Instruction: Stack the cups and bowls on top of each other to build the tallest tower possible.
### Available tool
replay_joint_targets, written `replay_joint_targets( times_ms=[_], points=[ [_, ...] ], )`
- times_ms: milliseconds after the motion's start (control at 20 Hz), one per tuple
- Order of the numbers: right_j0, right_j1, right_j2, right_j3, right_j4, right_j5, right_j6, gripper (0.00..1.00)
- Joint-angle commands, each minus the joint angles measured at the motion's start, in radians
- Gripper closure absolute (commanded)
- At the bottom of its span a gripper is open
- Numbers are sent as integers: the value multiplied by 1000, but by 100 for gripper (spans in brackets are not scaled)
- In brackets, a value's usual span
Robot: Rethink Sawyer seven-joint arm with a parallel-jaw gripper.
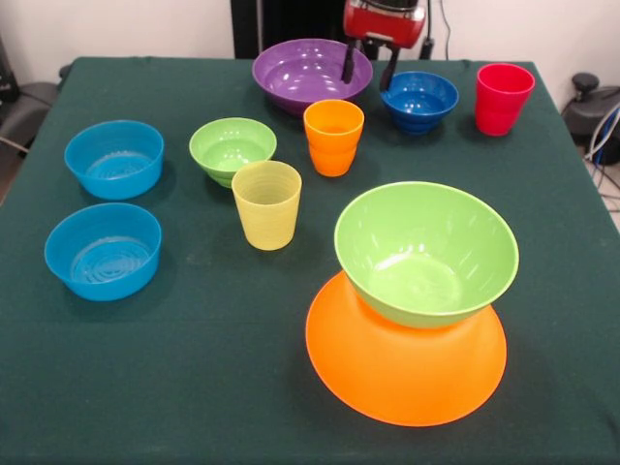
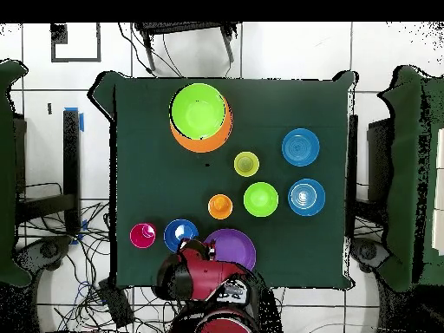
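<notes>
The huge orange bowl (image 1: 407,368) lies upside down near the front edge, with the large green bowl (image 1: 426,252) upright on it; this tower shows from overhead too (image 2: 200,114). My gripper (image 1: 368,70) is open and empty, hanging between the large purple bowl (image 1: 310,73) and the small dark blue bowl (image 1: 418,100). The orange cup (image 1: 333,136), yellow cup (image 1: 266,203) and red cup (image 1: 503,97) stand upright. The small green bowl (image 1: 232,148) and two light blue bowls (image 1: 114,158) (image 1: 103,250) stand on the left.
The green tablecloth (image 1: 194,387) covers the table. From overhead, the red arm (image 2: 208,282) reaches over the table's bottom edge. Cables lie on the floor at the lower left (image 2: 95,286).
</notes>
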Motion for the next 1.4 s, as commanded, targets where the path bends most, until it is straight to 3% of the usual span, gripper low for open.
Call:
replay_joint_targets(
  times_ms=[50,250,450,950,1350,1400],
  points=[
    [46,100,15,-43,45,-56,181,0],
    [92,140,-68,-56,63,-99,174,0],
    [82,168,-105,-52,54,-117,173,0],
    [42,198,-41,-22,41,-168,221,0],
    [54,188,-31,-23,48,-158,219,0],
    [46,188,-26,-26,34,-169,215,100]
  ],
)
